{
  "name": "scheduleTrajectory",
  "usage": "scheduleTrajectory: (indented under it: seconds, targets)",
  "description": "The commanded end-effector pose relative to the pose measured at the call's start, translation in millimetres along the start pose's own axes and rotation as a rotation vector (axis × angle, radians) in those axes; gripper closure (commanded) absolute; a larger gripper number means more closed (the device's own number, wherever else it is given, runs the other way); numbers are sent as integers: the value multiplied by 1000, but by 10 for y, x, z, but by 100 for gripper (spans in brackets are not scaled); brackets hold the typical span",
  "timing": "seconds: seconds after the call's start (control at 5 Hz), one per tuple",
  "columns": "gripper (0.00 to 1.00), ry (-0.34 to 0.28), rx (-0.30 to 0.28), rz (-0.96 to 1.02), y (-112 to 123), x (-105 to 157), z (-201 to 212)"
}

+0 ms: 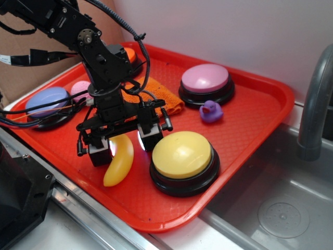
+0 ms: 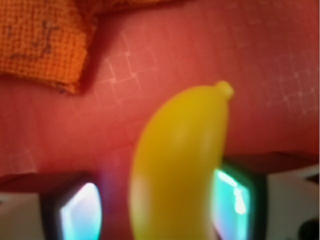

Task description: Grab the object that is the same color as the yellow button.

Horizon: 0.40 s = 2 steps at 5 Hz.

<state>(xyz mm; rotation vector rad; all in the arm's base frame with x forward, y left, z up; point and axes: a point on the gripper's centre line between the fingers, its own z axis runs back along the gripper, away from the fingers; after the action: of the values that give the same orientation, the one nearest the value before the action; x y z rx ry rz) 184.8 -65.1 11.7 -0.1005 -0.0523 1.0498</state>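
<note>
The object, a small curved yellow toy banana point(image 1: 118, 164) point(image 2: 185, 150), lies flat on the red tray point(image 1: 250, 135), just left of the yellow button point(image 1: 181, 153), a pale-yellow dome on a black base. My gripper point(image 1: 124, 146) point(image 2: 157, 210) is lowered over the banana's upper half with one finger on each side. It is open. In the wrist view the right pad point(image 2: 235, 200) sits against the banana, while red tray shows between the left pad point(image 2: 80, 215) and the banana. The banana's lower end sticks out toward the tray's front.
An orange cloth point(image 1: 156, 96) point(image 2: 40, 40) lies behind the gripper. A pink button point(image 1: 205, 78) and a purple duck point(image 1: 210, 111) sit at the back right. A blue-purple button point(image 1: 47, 101) is at the left, an orange button point(image 1: 130, 53) behind the arm. Sink point(image 1: 281, 208) and faucet point(image 1: 315, 104) stand right of the tray.
</note>
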Motion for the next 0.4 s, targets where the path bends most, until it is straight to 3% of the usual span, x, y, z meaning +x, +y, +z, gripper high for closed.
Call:
scheduleTrajectory:
  seconds: [0.0,0.2]
  targets:
    - [100,-80,-24,-55,-37,158,196]
    - [100,-95,43,-226,-62,326,534]
